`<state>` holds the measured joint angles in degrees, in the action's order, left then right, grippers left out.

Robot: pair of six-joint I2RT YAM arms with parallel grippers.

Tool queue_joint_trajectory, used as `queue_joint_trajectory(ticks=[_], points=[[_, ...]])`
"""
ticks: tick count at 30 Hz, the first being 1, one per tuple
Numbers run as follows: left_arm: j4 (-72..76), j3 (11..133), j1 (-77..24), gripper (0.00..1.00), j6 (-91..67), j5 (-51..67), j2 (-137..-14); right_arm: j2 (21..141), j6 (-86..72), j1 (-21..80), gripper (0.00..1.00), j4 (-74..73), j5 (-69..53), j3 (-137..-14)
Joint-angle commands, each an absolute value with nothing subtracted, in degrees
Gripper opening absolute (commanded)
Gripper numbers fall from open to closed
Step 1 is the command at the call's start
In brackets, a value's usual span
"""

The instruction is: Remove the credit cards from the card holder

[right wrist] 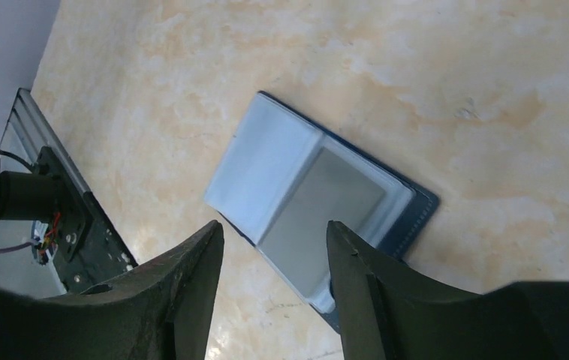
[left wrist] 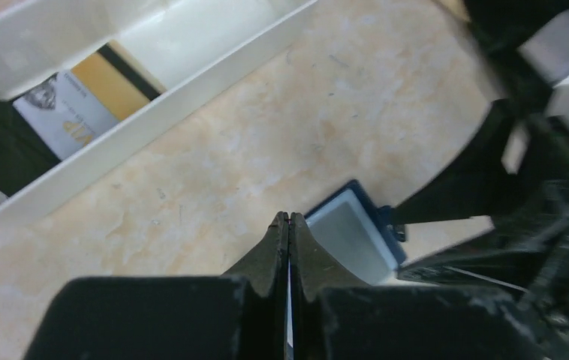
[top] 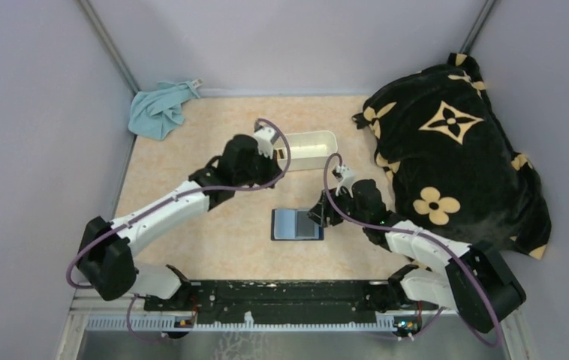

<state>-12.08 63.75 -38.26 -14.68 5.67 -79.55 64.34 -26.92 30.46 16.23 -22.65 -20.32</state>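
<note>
Right jaws stand wide apart and empty over the unfolded card holder (right wrist: 266,161), which lies flat on the table (top: 161,165) with a grey card (right wrist: 319,214) in its pocket. Left jaws are pressed together, gripping nothing, near the white tray (left wrist: 191,94) holding other credit cards (left wrist: 79,112).

Card holder (top: 297,223) open flat, a grey card (right wrist: 325,210) in its pocket.
Navy edge, pale blue inside; a pale card (left wrist: 64,114) and a gold card (left wrist: 112,82) lie in the white tray (left wrist: 191,88).
</note>
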Motion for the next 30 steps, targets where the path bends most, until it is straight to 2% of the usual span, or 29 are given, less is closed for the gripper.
queue_joint_trajectory(ticks=[1, 3, 4, 6, 7, 11, 12, 13, 14, 15, 17, 18, 19, 26, 28, 30], points=[[1.53, 48.35, -41.05, 0.04, -15.90, -13.02, -76.49, 66.51, -27.20, 35.12, 0.54, 16.38, -16.65, -25.13], [7.76, 41.04, -40.11, 0.47, -21.88, -19.57, -74.59, 68.13, -28.93, 36.25, 0.54, 17.95, -15.43, -25.29], [8.12, 39.30, -38.74, 0.54, -23.99, -19.23, -73.91, 68.61, -29.47, 36.81, 0.54, 18.49, -14.63, -25.23], [6.50, 37.81, -36.75, 0.59, -27.03, -15.11, -71.78, 68.78, -30.23, 37.91, 0.54, 18.45, -12.90, -25.23], [7.10, 37.11, -36.66, 0.65, -26.94, -12.70, -70.21, 68.55, -30.39, 38.08, 0.54, 17.76, -12.04, -25.23], [10.35, 36.04, -37.38, 0.98, -25.37, -2.67, -67.44, 69.37, -29.60, 38.16, 0.54, 16.02, -9.82, -25.01], [10.12, 36.57, -37.99, 0.98, -24.88, -1.58, -67.86, 70.58, -29.10, 38.15, 0.52, 15.64, -9.85, -25.37], [9.93, 37.19, -38.58, 0.86, -24.43, -0.47, -68.47, 72.28, -28.41, 38.14, 0.48, 15.07, -10.37, -25.98], [9.83, 37.66, -38.92, 0.69, -24.51, 0.30, -69.24, 74.15, -27.86, 38.14, 0.44, 14.41, -10.56, -26.71], [10.13, 37.73, -39.21, 0.45, -24.82, 1.43, -70.11, 75.97, -27.73, 38.14, 0.39, 14.08, -10.63, -27.20], [11.38, 37.33, -39.41, 0.06, -24.75, 4.09, -71.93, 78.73, -28.04, 38.14, 0.24, 14.90, -11.03, -27.75], [11.39, 37.27, -39.53, 0.00, -25.02, 4.60, -73.34, 79.66, -28.60, 38.14, 0.12, 15.72, -11.16, -27.73], [11.34, 37.27, -39.63, 0.00, -25.22, 5.52, -74.36, 80.27, -29.20, 38.19, 0.01, 16.37, -11.31, -27.65], [10.16, 36.61, -42.46, 0.00, -28.07, 6.77, -76.92, 77.09, -29.60, 38.23, 0.00, 15.87, -9.39, -26.54], [11.25, 35.70, -43.09, 0.00, -28.84, 8.05, -77.18, 75.87, -29.02, 38.26, 0.04, 14.47, -8.39, -26.65], [11.87, 34.99, -43.64, 0.00, -29.85, 9.25, -77.79, 75.01, -27.81, 38.23, 0.15, 11.96, -7.17, -27.35]])
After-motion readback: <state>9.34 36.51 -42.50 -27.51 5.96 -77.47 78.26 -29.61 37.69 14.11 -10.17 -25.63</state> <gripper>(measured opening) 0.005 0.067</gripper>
